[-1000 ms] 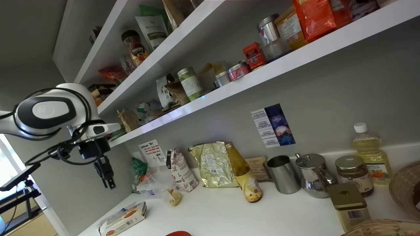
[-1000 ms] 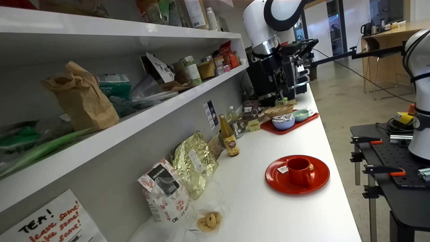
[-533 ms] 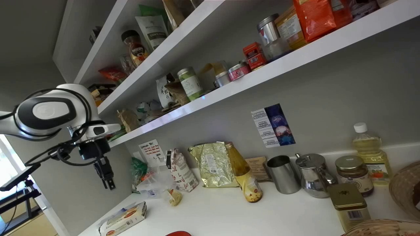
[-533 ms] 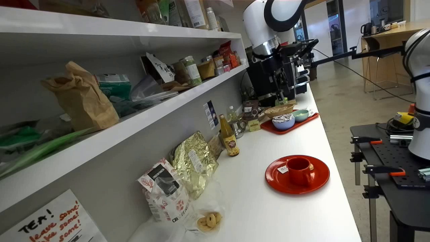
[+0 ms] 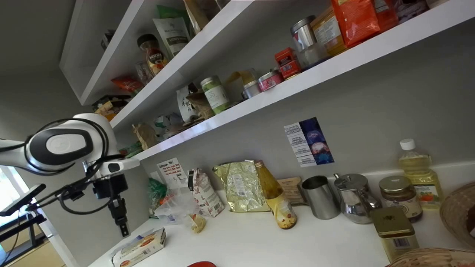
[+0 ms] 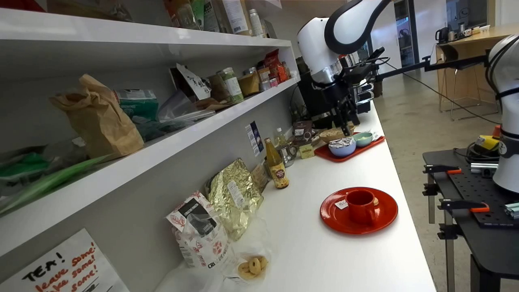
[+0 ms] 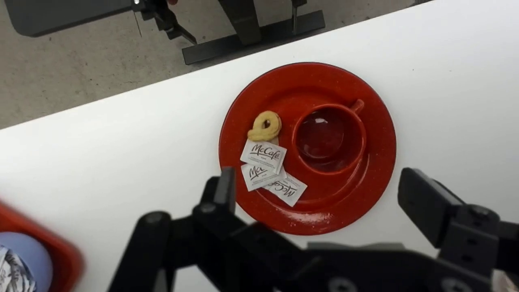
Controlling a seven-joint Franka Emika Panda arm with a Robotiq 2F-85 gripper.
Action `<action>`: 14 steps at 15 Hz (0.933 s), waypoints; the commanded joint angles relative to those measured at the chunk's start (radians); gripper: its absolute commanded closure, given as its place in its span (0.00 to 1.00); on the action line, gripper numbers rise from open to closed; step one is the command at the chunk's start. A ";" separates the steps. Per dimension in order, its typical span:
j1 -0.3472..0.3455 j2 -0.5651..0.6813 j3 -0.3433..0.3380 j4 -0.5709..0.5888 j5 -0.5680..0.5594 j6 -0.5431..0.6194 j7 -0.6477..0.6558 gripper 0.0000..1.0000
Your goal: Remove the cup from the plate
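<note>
Pointing downward over a white countertop (image 6: 316, 263), the black Robotiq gripper (image 7: 318, 186) held its two fingers (image 7: 425, 202) spread wide apart. The wrist view showed a round red plate (image 7: 235, 134) lying on the countertop beyond the gap between them. A red cup (image 7: 329, 138) stood upright on that plate, off its centre, with its handle aimed toward the rim. Sharing the plate, near the cup, were three overlapping white McCafé packets (image 7: 263, 156) and, just beside the packets, a pale ring-shaped cookie (image 7: 265, 125). Farther along the counter, in an exterior view, a red tray (image 6: 340, 159) carried a mint-green bowl (image 6: 363, 139) and a pale blue bowl (image 6: 344, 151) topped with crumpled silvery wrapping (image 6: 342, 142). By the grey wall (image 6: 134, 215) were a glass bottle (image 6: 277, 166) with a yellow label, a gold foil bag (image 6: 235, 194) and a white bag (image 6: 202, 231) printed with red leaves, with bagged ring-shaped cookies (image 6: 253, 266) lying near. In an exterior view, a steel pitcher (image 5: 321, 198) stood just beside a lidded steel teapot (image 5: 351, 198). Overhead, a white shelf (image 6: 162, 150) held a crumpled brown paper bag (image 6: 101, 121) and a green canister (image 6: 232, 84) with a white label.
</note>
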 commanded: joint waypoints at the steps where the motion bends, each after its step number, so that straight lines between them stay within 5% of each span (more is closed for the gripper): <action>1: 0.011 0.009 0.024 -0.060 0.026 0.097 0.111 0.00; 7: 0.004 0.066 0.075 -0.159 -0.044 0.355 0.393 0.00; 14: 0.008 0.206 0.062 -0.194 -0.207 0.489 0.658 0.00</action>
